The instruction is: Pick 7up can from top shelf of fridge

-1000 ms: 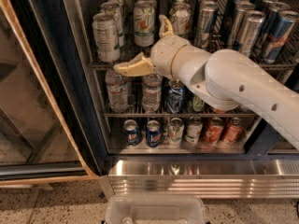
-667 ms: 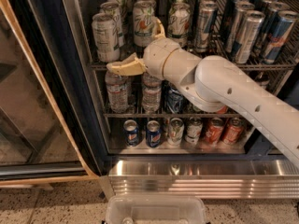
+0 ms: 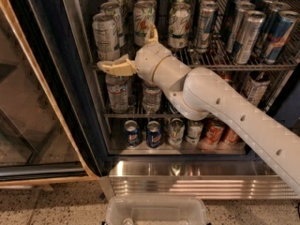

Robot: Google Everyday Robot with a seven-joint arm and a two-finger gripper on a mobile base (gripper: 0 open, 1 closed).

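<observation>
A can [image 3: 105, 35], silvery-white with rows of small grey-green print, stands at the front left of the top shelf [image 3: 243, 65] in the fridge [image 3: 75, 93]. My gripper [image 3: 133, 49] is open at the shelf's front rail, just right of and below that can. One beige finger [image 3: 115, 67] points left under the can's base. The other finger [image 3: 151, 33] points up in front of a white can with a green-and-red logo [image 3: 142, 14]. The fingers are not around any can.
A second logo can [image 3: 179, 25] and tall slim silver-and-blue cans [image 3: 246, 34] fill the top shelf to the right. Water bottles [image 3: 117, 92] stand below, small cans [image 3: 153, 133] on the bottom rack. The open glass door [image 3: 28, 107] is at left, a clear bin [image 3: 157, 212] below.
The arm has moved left along the top shelf's front rail. The lower finger now lies under the leftmost can instead of to its right. The fingers stay spread.
</observation>
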